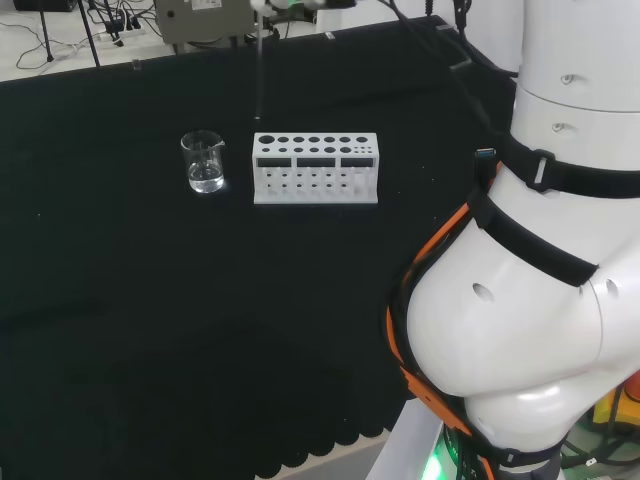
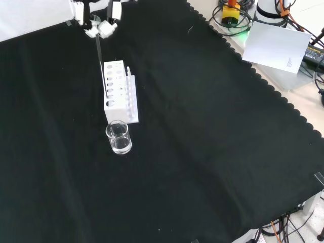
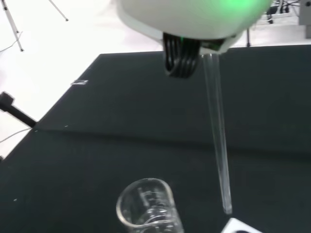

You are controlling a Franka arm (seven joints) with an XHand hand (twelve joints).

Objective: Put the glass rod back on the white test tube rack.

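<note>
The glass rod (image 1: 258, 75) hangs upright from the hand (image 1: 290, 5) at the head view's top edge, its lower tip a little above the left end of the white test tube rack (image 1: 315, 168). In the front view the hand (image 2: 99, 25) is shut on the rod (image 2: 100, 58) above the rack's (image 2: 119, 96) far end. The wrist view has the rod (image 3: 217, 131) running down from the hand (image 3: 181, 58) to a tip just above the rack's corner (image 3: 240, 227).
A small glass beaker (image 1: 204, 162) with a little clear liquid stands left of the rack in the head view, in front of the rack in the front view (image 2: 118, 137), and close to the rod's tip in the wrist view (image 3: 148, 208). Black cloth (image 2: 212, 152) covers the bench.
</note>
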